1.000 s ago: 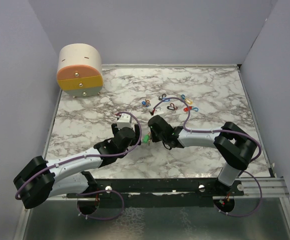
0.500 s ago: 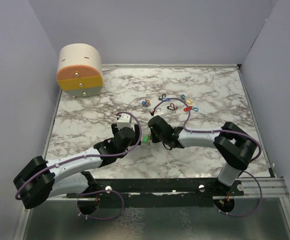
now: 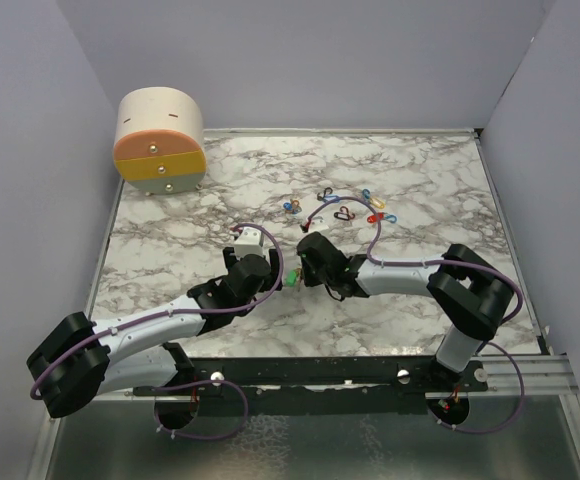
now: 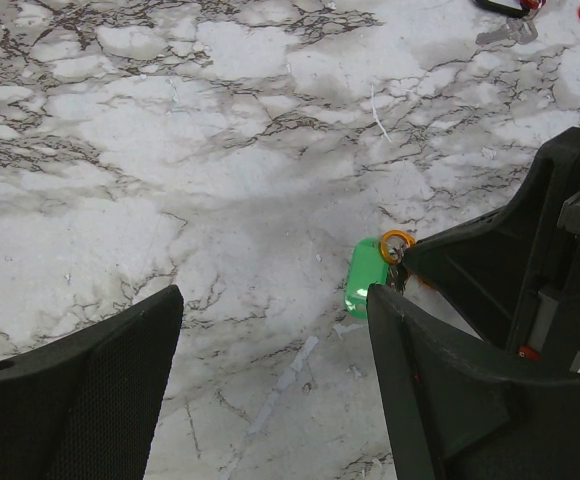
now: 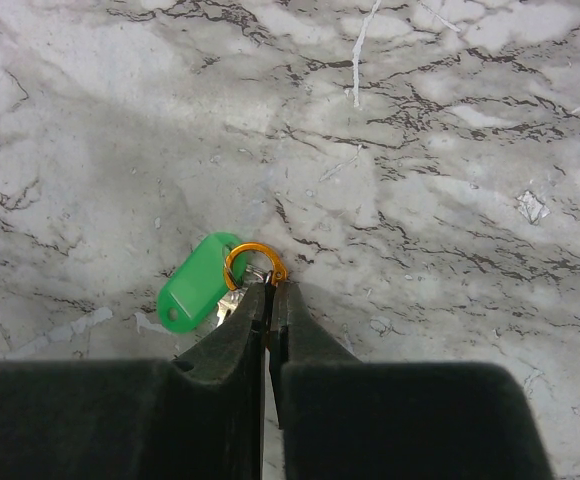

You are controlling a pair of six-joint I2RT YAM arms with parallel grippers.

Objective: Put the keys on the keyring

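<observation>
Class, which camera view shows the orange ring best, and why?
Right wrist: the orange ring sits large and central, pinched by the right gripper beside the green tag. Left wrist shows it smaller, partly hidden. Top external: too small to make out.

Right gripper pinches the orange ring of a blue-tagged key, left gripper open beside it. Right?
No: the key tag is green, not blue, as the right wrist view shows. The right gripper does pinch its orange ring, with the left gripper open beside it.

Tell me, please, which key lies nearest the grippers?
The green-tagged key, its orange ring pinched by the right gripper; the other keys lie clustered farther back.
</observation>
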